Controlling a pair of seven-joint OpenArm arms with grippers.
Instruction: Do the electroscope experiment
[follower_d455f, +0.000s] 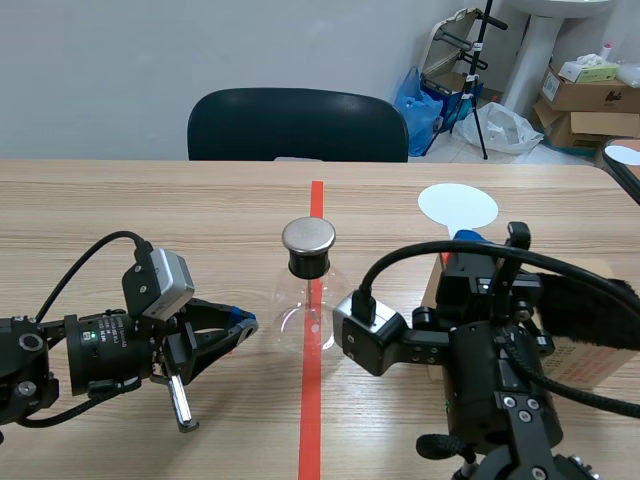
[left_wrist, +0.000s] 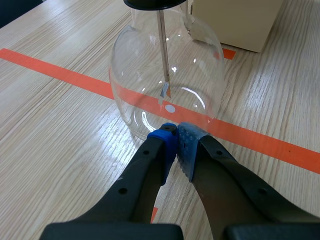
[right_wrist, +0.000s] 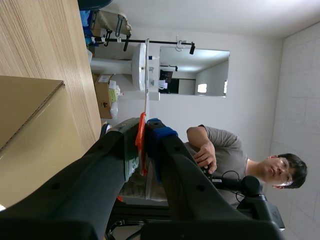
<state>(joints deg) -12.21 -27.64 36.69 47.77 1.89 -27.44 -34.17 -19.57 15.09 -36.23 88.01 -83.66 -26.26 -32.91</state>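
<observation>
The electroscope (follower_d455f: 307, 295) is a clear glass flask with a black stopper and a round metal cap (follower_d455f: 308, 236), standing on the orange-red centre line. Inside it a thin rod (left_wrist: 162, 50) ends in small foil leaves. My left gripper (follower_d455f: 245, 325) lies low on the table left of the flask, shut on nothing, its blue pads (left_wrist: 170, 142) almost at the glass base. My right gripper (follower_d455f: 465, 238) is right of the flask, pointing away, shut on an orange strip (right_wrist: 141, 145). Ahead of it stands a thin white disc (follower_d455f: 457, 205), edge-on in the right wrist view as the disc (right_wrist: 146, 80).
A cardboard box (follower_d455f: 590, 350) sits on the table behind the right arm, close to the flask's right side, box (left_wrist: 235, 20). A dark chair (follower_d455f: 298, 125) stands at the far edge. Boxes and bags lie at the back right. A person (right_wrist: 225, 150) shows in the right wrist view.
</observation>
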